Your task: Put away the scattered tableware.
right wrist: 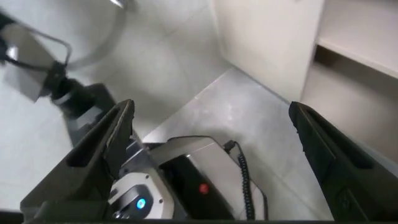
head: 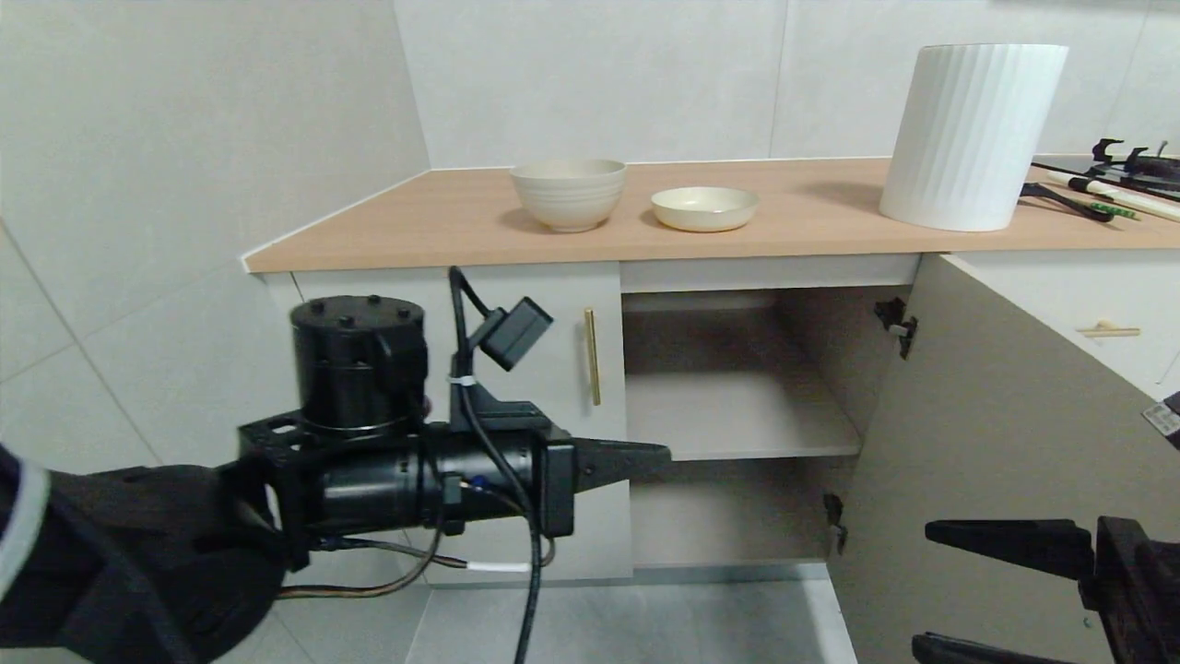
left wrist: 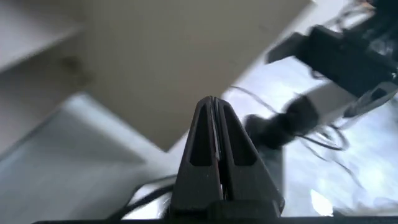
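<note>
A ribbed beige bowl (head: 569, 192) and a shallow cream dish (head: 705, 207) stand side by side on the wooden countertop (head: 406, 226). Below them a cabinet (head: 737, 415) stands with its right door (head: 991, 443) swung wide, showing a bare shelf. My left gripper (head: 659, 456) hangs low in front of the closed left door, fingers (left wrist: 212, 134) pressed together with nothing between them. My right gripper (head: 926, 586) is low at the right by the open door, its two fingers (right wrist: 109, 146) spread wide apart and holding nothing.
A tall white ribbed container (head: 973, 134) stands on the counter at the right, with several utensils (head: 1097, 194) lying beyond it. The closed left door carries a gold handle (head: 592, 355). Grey floor (head: 645, 618) lies before the cabinet.
</note>
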